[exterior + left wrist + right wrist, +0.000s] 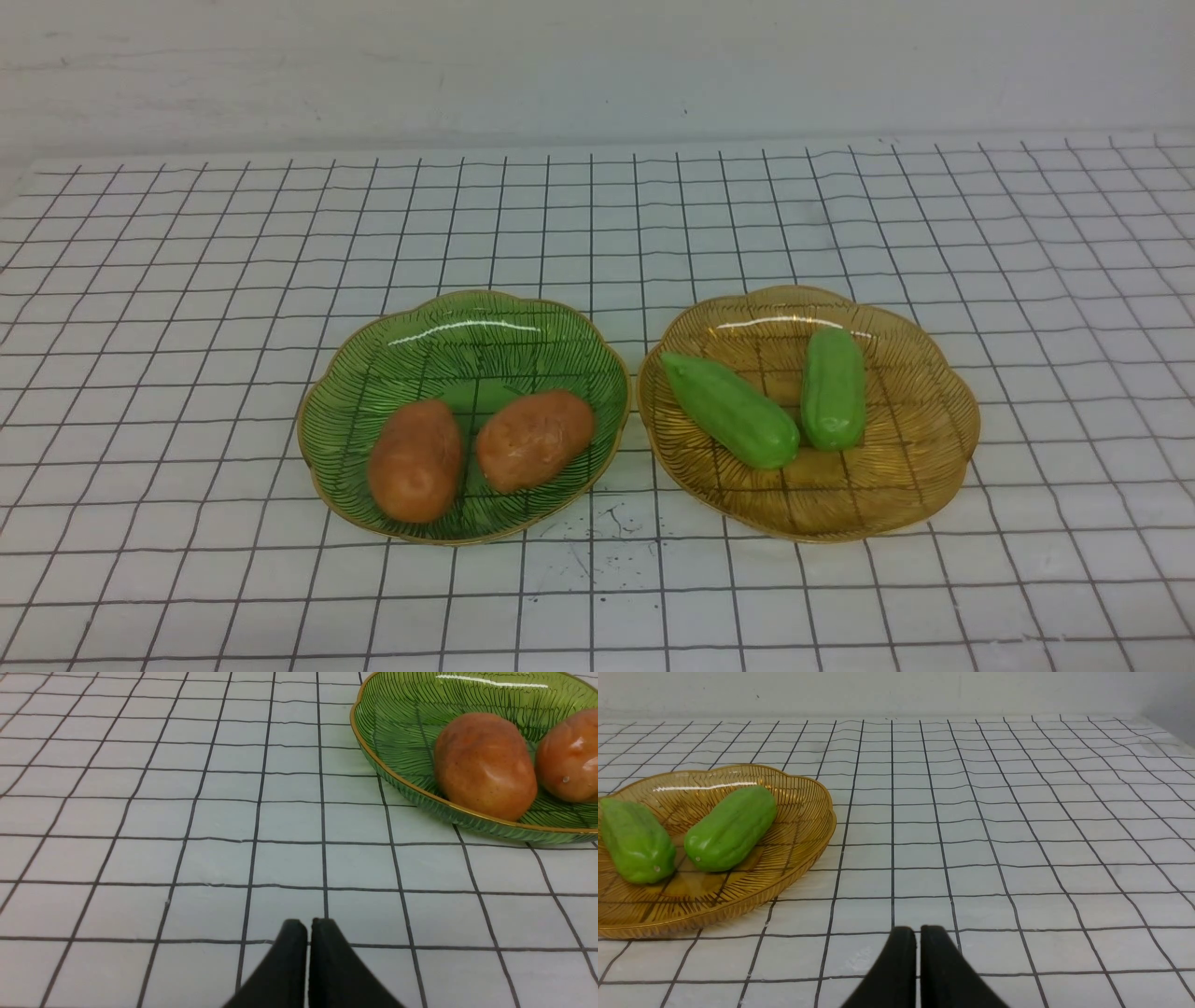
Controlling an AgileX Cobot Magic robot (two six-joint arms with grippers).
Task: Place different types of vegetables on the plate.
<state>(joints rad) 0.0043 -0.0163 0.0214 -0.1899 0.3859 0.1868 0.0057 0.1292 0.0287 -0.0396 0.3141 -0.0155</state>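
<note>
Two orange-brown potatoes (pixel 415 460) (pixel 535 439) lie side by side in a green glass plate (pixel 411 327) left of centre. Two green cucumbers (pixel 731 410) (pixel 833 387) lie in an amber glass plate (pixel 934 439) to its right. Neither arm shows in the front view. My left gripper (pixel 309 924) is shut and empty above the cloth, short of the green plate (pixel 397 723) and its potatoes (pixel 485 765) (pixel 567 756). My right gripper (pixel 918 931) is shut and empty, with the amber plate (pixel 803 826) and both cucumbers (pixel 731 828) (pixel 636 841) off to one side.
A white cloth with a black grid (pixel 597 215) covers the table, wrinkled in places. A pale wall (pixel 597 65) rises behind it. Small dark specks (pixel 607 537) mark the cloth between the plates near the front.
</note>
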